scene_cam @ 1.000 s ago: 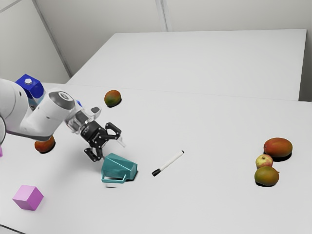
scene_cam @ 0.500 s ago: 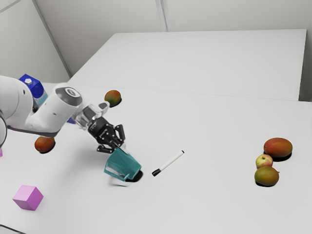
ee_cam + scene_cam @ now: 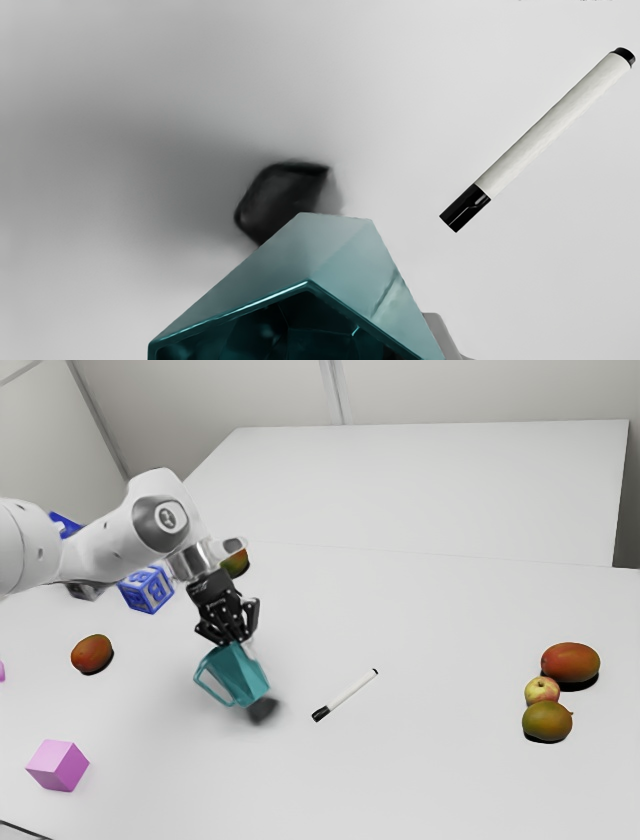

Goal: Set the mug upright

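The teal mug (image 3: 238, 675) hangs just off the table beneath the gripper (image 3: 238, 641), tilted, its base down toward the exterior view's right and its handle toward the exterior view's left. A dark shadow lies under its base. In the wrist view the mug (image 3: 345, 250) turns its open mouth to the camera, with a grey fingertip (image 3: 440, 332) against its outer wall. The gripper is shut on the mug's wall near the rim; the other finger is hidden by the mug.
A white marker (image 3: 345, 695) lies beside the mug. A pink cube (image 3: 58, 765), a mango (image 3: 92, 653) and a blue-and-white block (image 3: 146, 589) stand toward the exterior view's left. Two mangoes (image 3: 570, 662) and an apple (image 3: 542, 691) are at the far right of that view.
The gripper has closed on the mug and lifted it off the table. The mug has swung from lying on its side to a steeper tilt, as the hand turned to point more downward.
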